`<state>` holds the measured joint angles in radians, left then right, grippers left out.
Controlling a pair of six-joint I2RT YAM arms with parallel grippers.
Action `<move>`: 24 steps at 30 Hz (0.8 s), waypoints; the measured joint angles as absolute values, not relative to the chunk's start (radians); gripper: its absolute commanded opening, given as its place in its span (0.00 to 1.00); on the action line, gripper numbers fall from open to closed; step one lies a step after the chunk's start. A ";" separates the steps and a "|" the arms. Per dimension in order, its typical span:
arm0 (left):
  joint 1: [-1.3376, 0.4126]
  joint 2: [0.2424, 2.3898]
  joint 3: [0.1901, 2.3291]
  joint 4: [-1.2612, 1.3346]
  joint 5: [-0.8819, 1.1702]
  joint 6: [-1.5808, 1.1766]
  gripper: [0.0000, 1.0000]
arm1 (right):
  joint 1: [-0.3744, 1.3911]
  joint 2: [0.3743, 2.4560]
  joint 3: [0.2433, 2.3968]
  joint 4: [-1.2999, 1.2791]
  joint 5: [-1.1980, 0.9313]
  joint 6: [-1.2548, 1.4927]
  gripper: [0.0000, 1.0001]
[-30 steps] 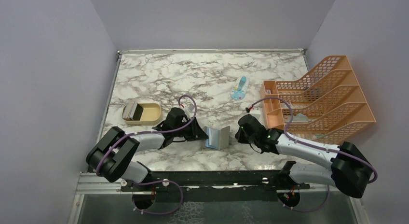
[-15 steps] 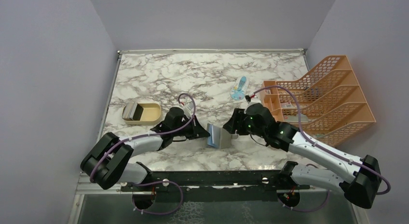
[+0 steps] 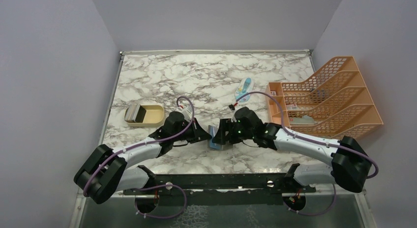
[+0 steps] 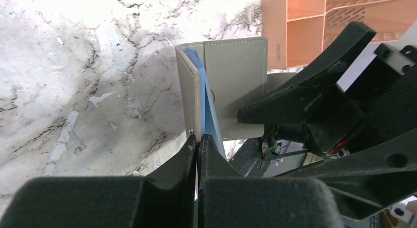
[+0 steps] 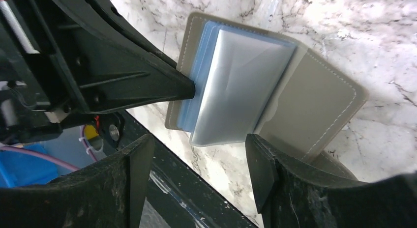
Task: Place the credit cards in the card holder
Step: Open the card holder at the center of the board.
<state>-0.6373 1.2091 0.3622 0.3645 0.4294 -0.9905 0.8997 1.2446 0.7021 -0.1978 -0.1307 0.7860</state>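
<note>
While the left hand (image 4: 197,142) has clenched on the edge of one grey cover of the card holder (image 3: 215,138) and keeps it standing on the marble counter (image 3: 162,75), the right hand (image 5: 199,147) has come across from the side of the orange rack (image 3: 339,98) and is spreading its fingers wide. A second ago it was closed and apart from the holder. Now its two fingers stand on both sides of the clear, pale blue inner pockets, and it grasps nothing. I judge that the holder is now braced open for loading, but no card has gone in yet. The credit cards (image 3: 133,113), as far as I can tell, are the greyish stack in the left compartment of the tan tray (image 3: 156,116), well apart from both hands. No brand or writing can be read: the holder is plain with pale stitching, and the print on the blue-and-white packet (image 3: 243,89) is too small.
</note>
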 measured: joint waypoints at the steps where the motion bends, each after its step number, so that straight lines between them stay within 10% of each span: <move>1: -0.637 1.209 0.362 0.360 0.427 -0.991 0.00 | 0.904 1.259 0.698 -0.186 -0.138 0.785 0.69; 24: -0.638 1.210 0.356 0.324 0.417 -1.000 0.00 | 0.911 1.452 0.680 -0.064 -0.154 0.773 0.70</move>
<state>-0.6376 1.2098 0.3565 0.3241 0.4171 -0.9997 0.9112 1.4521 0.6796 -0.0635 -0.1543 0.7734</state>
